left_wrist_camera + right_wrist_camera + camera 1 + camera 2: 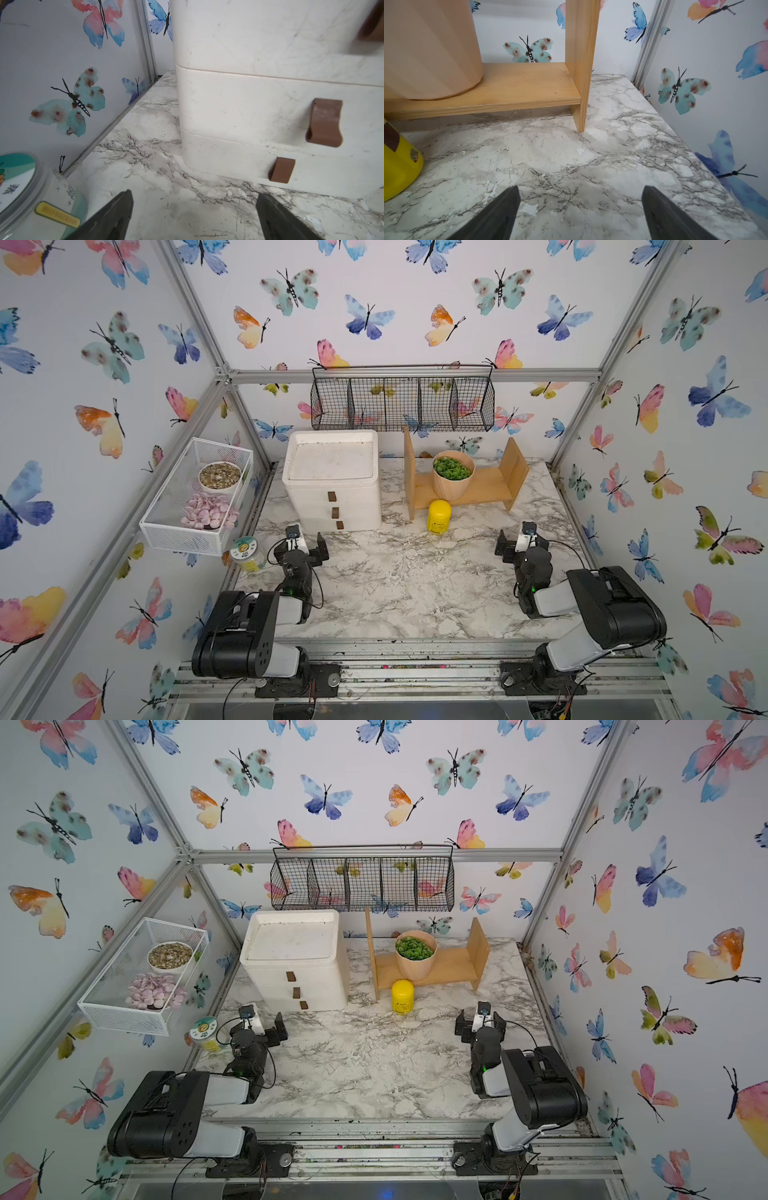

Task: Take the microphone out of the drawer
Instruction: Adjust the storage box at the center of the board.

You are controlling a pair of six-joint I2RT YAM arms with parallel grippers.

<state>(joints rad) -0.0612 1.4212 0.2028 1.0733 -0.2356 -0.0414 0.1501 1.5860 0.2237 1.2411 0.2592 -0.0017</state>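
Middle of the table lies bare, with plenty of room to sweep through. The left hand has clear marble up to the drawer unit (fronts all shut flush), and a jar sits tight beside it. A yellow canister and wooden shelf stand beyond the right hand.

Bright even light, perhaps edge blur.
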